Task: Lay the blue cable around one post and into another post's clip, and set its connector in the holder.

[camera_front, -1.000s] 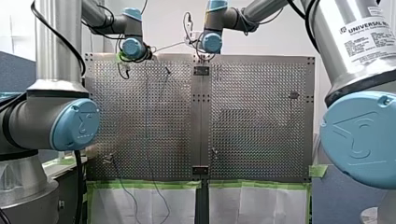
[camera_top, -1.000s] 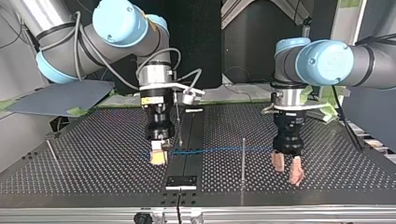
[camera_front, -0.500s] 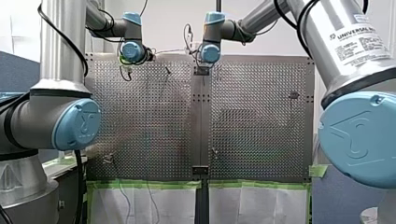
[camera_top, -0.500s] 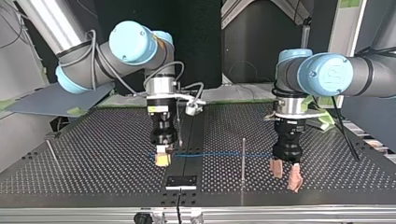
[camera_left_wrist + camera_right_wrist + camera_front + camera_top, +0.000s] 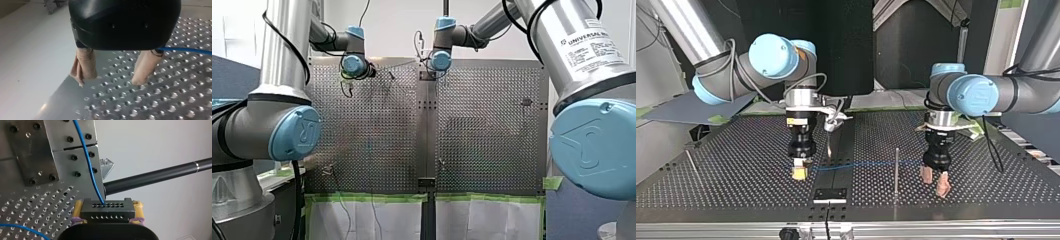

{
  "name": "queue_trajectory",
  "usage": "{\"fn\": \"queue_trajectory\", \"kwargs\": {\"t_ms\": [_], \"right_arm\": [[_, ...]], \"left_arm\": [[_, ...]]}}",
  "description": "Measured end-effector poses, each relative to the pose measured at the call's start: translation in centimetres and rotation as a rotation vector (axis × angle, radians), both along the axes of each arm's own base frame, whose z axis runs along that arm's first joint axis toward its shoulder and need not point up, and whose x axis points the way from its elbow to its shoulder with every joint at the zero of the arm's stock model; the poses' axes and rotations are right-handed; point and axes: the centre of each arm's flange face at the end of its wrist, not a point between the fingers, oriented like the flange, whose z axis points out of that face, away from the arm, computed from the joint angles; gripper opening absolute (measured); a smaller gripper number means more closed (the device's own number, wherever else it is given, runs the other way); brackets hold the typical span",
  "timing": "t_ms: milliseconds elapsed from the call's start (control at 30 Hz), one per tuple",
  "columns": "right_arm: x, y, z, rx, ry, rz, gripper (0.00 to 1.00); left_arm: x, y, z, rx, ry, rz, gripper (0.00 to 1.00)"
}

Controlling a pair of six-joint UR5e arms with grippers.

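Right wrist view: my right gripper (image 5: 108, 208) clamps the black perforated connector (image 5: 107, 213) of the thin blue cable (image 5: 87, 162), my left gripper (image 5: 108, 80) gapes; I judge routing and seating pending.

A white label (image 5: 594, 44) on the silver tube of my right arm (image 5: 569, 75) reads "UNIVERSAL RO…", its smaller lines being too fine to read.

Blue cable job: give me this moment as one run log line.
right tool: shut on connector | left tool: open, nothing gripped | blue cable: runs straight from connector toward left tool
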Motion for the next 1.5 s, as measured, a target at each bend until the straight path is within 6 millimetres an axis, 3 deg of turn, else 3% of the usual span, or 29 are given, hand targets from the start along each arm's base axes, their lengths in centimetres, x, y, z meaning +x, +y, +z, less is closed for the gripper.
{"fn": "queue_trajectory", "kwargs": {"t_ms": [467,800,1333,1500], "right_arm": [[-1.2,-2.1,-2.8,0.07,0.049,-0.031,0.0],[-2.0,-3.2,-8.6,0.182,0.121,-0.058,0.0],[-3.5,-2.9,-15.1,0.223,0.082,-0.086,0.0],[-4.1,-2.9,-19.2,0.254,0.089,-0.13,0.0]], "left_arm": [[-0.3,-0.3,-2.2,-0.003,0.033,-0.006,1.0],[0.3,-0.9,-4.7,-0.013,0.066,-0.029,1.0],[0.3,-1.1,-4.8,-0.04,0.069,-0.037,1.0],[0.3,-1.3,-4.8,-0.05,0.069,-0.049,1.0]]}}
